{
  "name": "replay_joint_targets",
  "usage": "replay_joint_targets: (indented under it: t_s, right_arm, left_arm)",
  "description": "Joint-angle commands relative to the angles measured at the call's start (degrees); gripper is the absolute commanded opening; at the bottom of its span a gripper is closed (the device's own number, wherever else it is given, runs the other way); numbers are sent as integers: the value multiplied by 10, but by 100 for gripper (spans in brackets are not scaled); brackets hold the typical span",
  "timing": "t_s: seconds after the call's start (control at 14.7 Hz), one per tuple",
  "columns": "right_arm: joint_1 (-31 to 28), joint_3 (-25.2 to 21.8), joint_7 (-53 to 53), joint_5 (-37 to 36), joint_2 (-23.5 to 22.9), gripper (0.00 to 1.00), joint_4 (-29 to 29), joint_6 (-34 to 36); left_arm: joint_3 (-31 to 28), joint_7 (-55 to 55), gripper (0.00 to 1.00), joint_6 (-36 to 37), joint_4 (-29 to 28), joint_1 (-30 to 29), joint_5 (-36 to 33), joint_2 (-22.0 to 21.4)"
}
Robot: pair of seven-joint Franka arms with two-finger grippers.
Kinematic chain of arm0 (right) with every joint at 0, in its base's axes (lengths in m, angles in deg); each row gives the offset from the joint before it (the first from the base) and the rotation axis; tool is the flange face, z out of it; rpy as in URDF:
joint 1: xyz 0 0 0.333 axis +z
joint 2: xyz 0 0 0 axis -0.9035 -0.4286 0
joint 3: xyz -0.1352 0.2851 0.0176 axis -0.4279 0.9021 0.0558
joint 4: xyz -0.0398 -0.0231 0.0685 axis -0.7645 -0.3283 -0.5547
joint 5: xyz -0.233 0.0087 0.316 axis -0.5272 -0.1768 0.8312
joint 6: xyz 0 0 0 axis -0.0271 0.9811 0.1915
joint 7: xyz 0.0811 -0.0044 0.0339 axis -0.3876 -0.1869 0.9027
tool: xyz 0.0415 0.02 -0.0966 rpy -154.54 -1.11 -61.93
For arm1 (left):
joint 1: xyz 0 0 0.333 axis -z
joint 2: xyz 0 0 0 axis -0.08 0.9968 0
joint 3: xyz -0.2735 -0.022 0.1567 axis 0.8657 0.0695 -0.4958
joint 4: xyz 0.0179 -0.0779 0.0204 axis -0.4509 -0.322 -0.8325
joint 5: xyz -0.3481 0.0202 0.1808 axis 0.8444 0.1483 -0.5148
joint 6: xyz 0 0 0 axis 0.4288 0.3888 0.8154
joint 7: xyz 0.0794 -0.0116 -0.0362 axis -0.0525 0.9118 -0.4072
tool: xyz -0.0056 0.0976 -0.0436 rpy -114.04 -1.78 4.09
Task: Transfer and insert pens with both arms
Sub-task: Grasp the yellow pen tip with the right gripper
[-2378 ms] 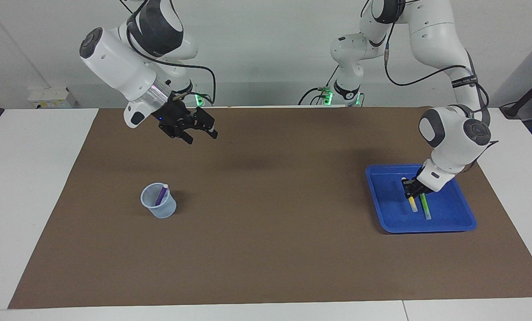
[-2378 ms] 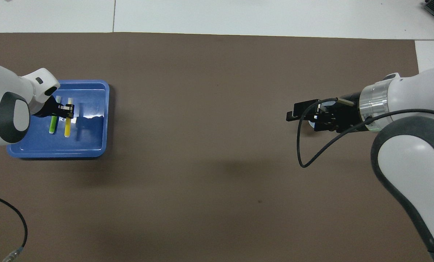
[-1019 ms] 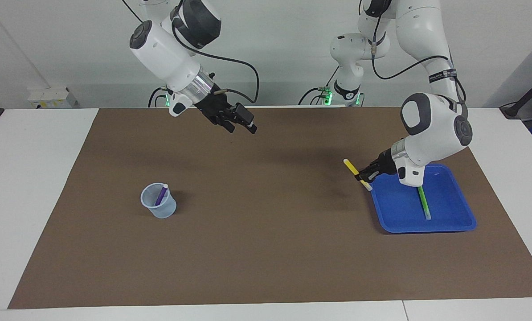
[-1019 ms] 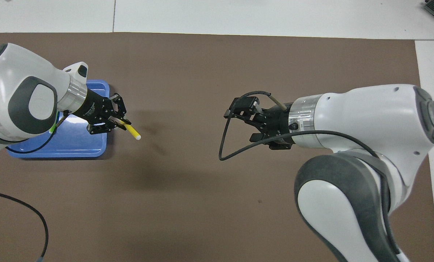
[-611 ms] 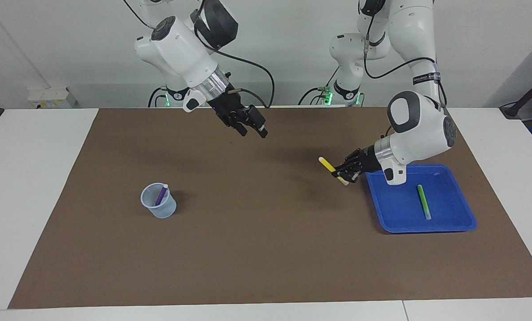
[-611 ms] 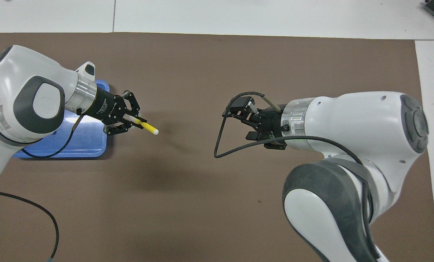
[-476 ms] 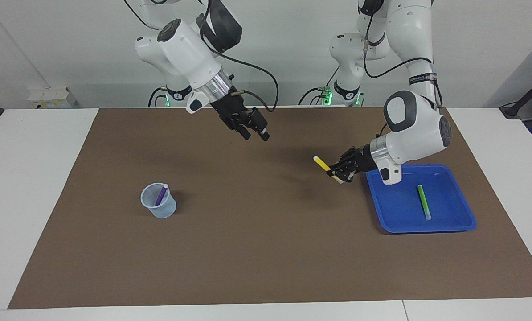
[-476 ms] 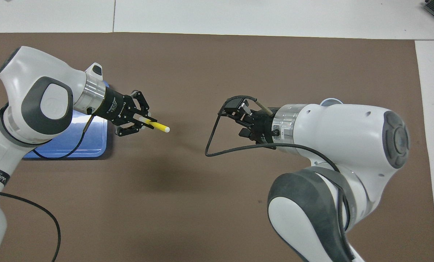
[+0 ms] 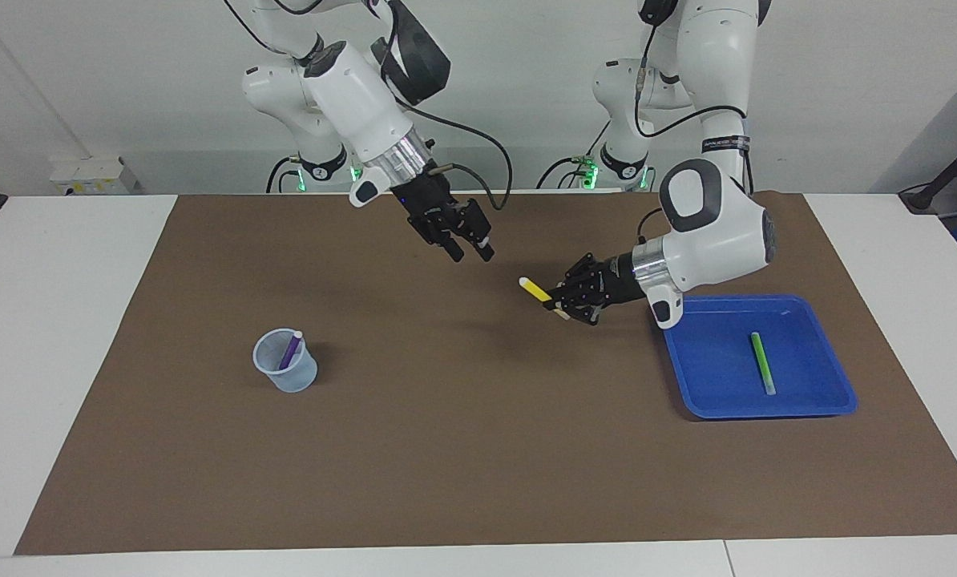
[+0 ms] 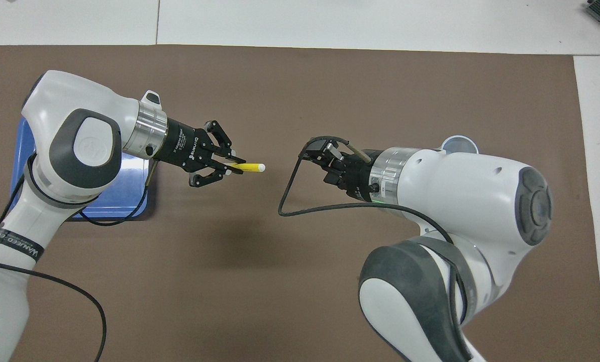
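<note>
Yellow pen (image 9: 538,289), pale tip outward, pinched in my left gripper (image 9: 560,303) over bare brown mat (image 9: 478,449) near table middle, pen tilted outer tip up, aimed at my right gripper (image 9: 469,248). Right gripper over mat, tips apart, holding nothing. Green pen (image 9: 761,361) flat in blue tray (image 9: 839,409). Purple pen (image 9: 289,350) leaning in clear cup (image 9: 302,381), whitish cap up.

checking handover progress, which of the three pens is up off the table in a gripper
The yellow pen, clamped in the left gripper above the brown mat. The green pen lies in the blue tray, and the purple pen stands in the cup.
</note>
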Motion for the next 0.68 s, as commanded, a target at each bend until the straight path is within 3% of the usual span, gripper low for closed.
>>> replay_joint_targets:
  t_s: [0.0,0.61]
  right_arm:
    - [0,1,49,-7,-10,71,-5,-17]
    - [13,2,103,-6,-39,60,5,-23]
  left_arm:
    - [-6,-31,0,-31,-14,29,19,-11]
    - [15,-47,0,-36,-6,38,43,-8]
